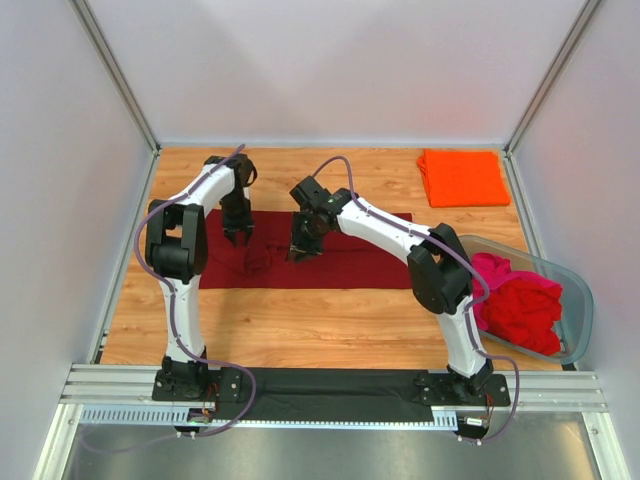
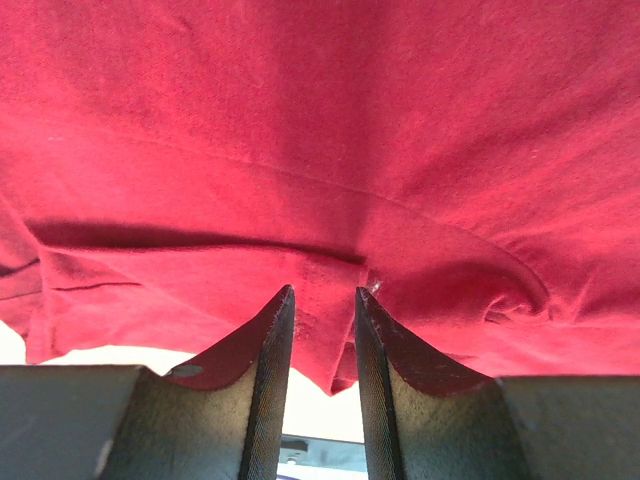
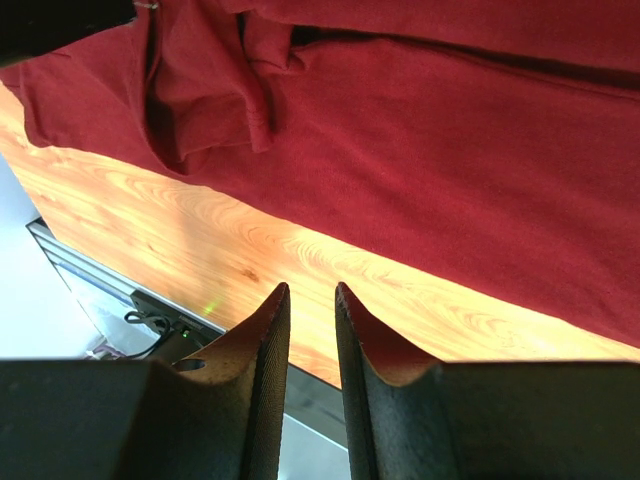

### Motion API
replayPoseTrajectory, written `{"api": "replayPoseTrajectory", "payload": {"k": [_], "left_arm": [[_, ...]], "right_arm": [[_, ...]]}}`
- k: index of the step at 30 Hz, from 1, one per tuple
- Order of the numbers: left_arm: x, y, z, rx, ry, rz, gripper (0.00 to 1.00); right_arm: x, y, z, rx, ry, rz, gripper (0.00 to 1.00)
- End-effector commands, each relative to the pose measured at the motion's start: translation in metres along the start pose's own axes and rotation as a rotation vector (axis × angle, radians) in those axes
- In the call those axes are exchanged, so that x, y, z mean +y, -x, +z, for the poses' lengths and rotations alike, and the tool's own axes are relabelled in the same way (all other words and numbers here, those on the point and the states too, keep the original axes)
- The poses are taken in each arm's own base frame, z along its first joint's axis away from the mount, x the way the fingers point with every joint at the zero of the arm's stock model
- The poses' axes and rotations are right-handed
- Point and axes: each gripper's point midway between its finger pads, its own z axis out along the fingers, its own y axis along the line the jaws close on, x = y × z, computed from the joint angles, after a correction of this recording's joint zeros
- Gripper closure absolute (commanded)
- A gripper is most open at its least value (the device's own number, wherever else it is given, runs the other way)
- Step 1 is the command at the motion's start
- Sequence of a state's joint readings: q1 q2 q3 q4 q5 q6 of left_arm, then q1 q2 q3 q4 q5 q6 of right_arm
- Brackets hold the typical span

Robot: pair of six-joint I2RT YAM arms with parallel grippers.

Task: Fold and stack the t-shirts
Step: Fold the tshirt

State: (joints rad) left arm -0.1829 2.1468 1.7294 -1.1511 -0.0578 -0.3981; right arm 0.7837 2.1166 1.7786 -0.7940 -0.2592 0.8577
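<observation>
Left gripper [image 2: 324, 292] has its fingers part open just above a fold of the maroon shirt [image 1: 350, 262], holding nothing, at the centre-left of the top view. Right gripper [image 3: 311, 288] hovers with fingers nearly pressed together and nothing between them, bare wood showing through the gap. The step in hand looks like a fold of this shirt, which lies spread as a wide flat band across the middle of the table [image 1: 300, 320], bunched and creased below the left gripper. Next, I judge, each gripper must take its own hold on the same edge so both can carry it over evenly. The knit is thin, limp and matte, and would likely sag or wrinkle if pulled from 1 point. At the lower right a grey translucent tub [image 1: 585, 300] with rounded corners holds 2 crumpled shirts, a pink shirt [image 1: 495, 270] and a red shirt [image 1: 525, 315]. Farthest, at the upper right, the orange shirt [image 1: 462, 177] lies as a neat flat square, already folded.
</observation>
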Motion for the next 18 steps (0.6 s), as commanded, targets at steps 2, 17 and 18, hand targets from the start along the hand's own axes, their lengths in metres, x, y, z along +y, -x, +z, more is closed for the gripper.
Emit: {"api": "replayPoseTrajectory", "payload": {"k": [2, 17, 18], "left_arm": [[-0.011, 0.005, -0.015, -0.051, -0.047, -0.018, 0.62], [-0.007, -0.005, 0.005, -0.003, 0.022, -0.007, 0.66], [-0.006, -0.005, 0.005, -0.003, 0.026, -0.01, 0.67]], "right_arm": [[0.016, 0.008, -0.029, -0.064, 0.055, -0.047, 0.74], [0.01, 0.005, -0.036, -0.082, 0.05, -0.04, 0.75], [0.009, 0.005, -0.037, -0.083, 0.048, -0.043, 0.75]]}}
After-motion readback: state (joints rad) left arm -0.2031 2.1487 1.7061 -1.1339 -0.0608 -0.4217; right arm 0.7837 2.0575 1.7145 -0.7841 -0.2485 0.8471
